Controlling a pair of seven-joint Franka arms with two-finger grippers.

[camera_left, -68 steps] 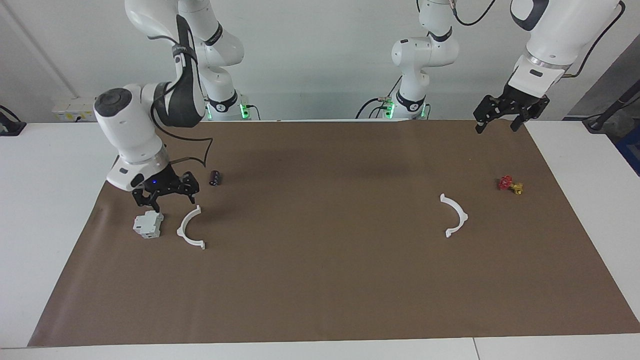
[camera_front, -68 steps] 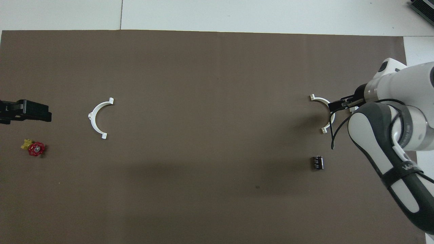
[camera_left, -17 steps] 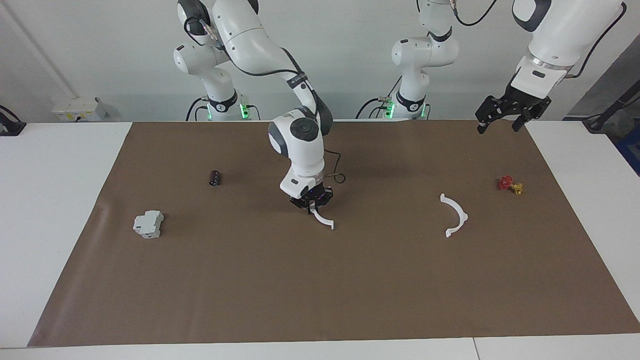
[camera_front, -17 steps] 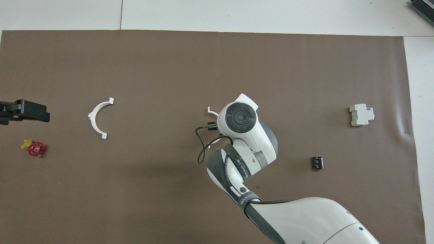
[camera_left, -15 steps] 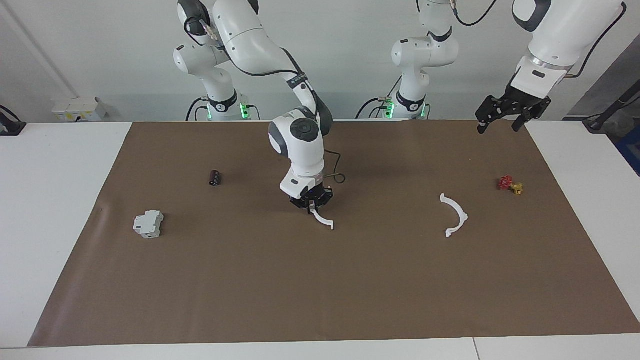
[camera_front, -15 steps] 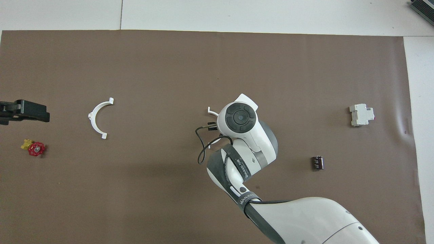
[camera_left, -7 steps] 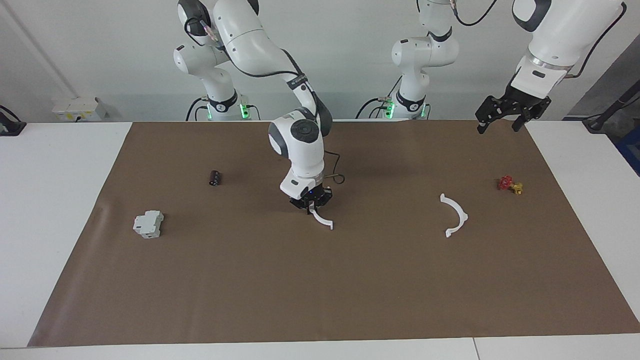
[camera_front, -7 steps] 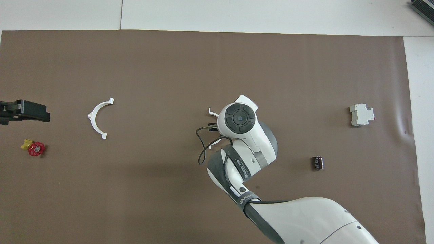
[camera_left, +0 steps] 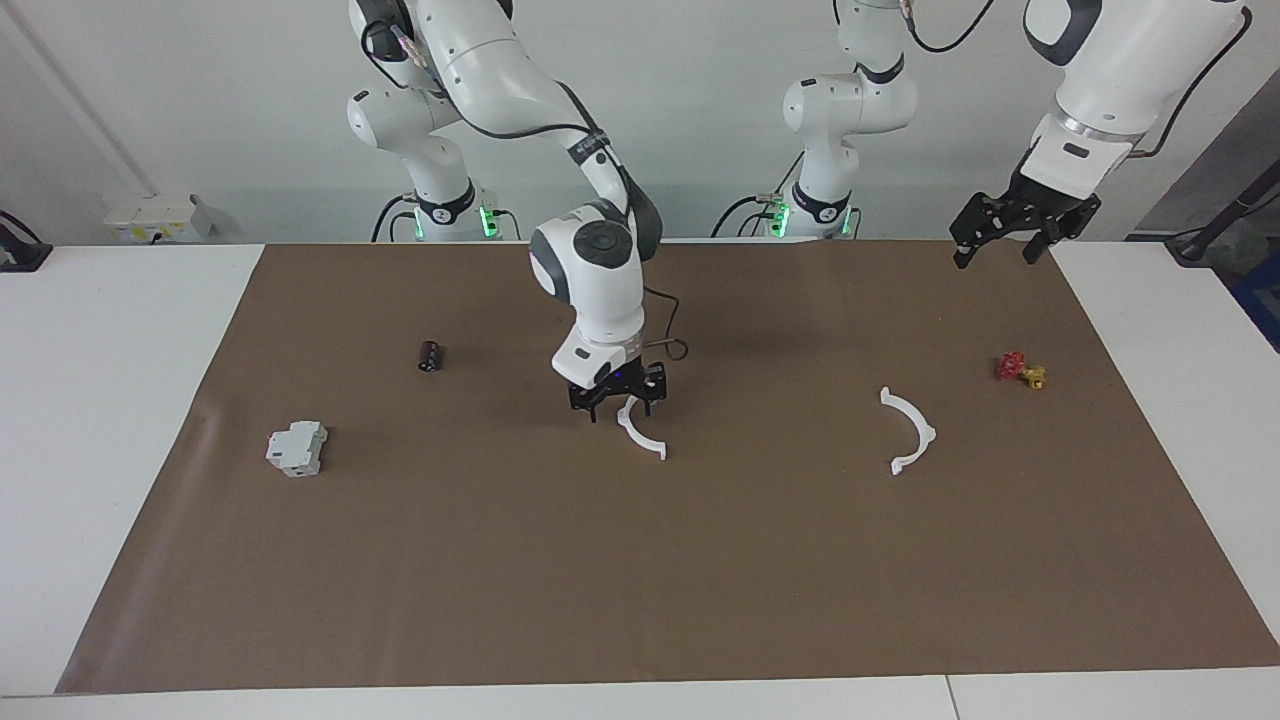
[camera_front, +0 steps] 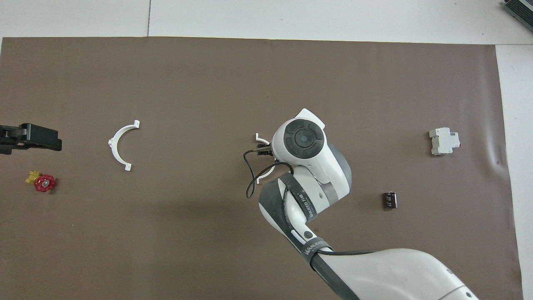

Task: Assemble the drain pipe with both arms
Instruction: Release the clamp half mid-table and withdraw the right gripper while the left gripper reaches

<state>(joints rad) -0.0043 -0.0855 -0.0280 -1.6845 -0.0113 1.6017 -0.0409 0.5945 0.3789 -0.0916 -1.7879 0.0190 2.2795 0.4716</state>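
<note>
One white half-ring [camera_left: 641, 438] of the drain pipe lies on the brown mat at the middle of the table; in the overhead view only its end tabs [camera_front: 257, 136] show past the arm. My right gripper [camera_left: 619, 398] is open just above its middle, not holding it, and shows in the overhead view [camera_front: 262, 152] too. The other half-ring [camera_left: 912, 431] lies toward the left arm's end, also in the overhead view [camera_front: 120, 144]. My left gripper [camera_left: 1003, 238] waits open, raised over the mat's short end, well away from that half-ring [camera_front: 31, 137].
A grey-white boxy block [camera_left: 297, 448] [camera_front: 444, 141] and a small black cylinder [camera_left: 430, 355] [camera_front: 390, 200] lie toward the right arm's end. A small red and yellow valve [camera_left: 1020, 370] [camera_front: 41, 182] lies near the left arm's end, under the left gripper's side.
My right gripper carried a half-ring from beside the block to the mat's middle, then opened, let it go and rose a little. The left arm has not moved.
</note>
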